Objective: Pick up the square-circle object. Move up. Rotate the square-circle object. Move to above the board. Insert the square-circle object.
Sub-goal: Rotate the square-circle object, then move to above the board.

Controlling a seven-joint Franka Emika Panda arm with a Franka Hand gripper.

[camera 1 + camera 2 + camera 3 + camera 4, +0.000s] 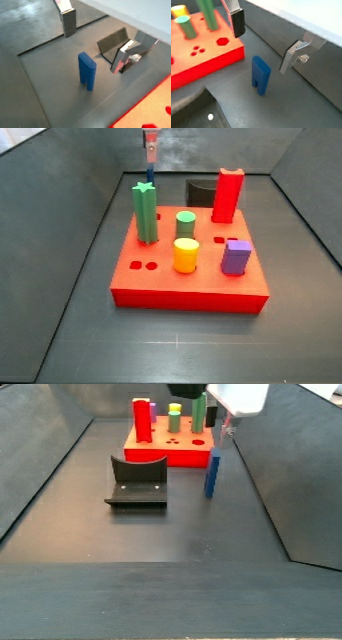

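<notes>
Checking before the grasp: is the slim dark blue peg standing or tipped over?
Upright: the slim dark blue peg stands on end on the floor, apart from the open gripper above it.

The gripper point(100, 47) is seen with its jaws spread apart and nothing clamped between them. In both wrist views, one finger point(237, 21) and the opposite finger point(291, 57) are shown well apart. In a side view, the gripper point(225, 424) is positioned near the right wall, pointing downward.
</notes>
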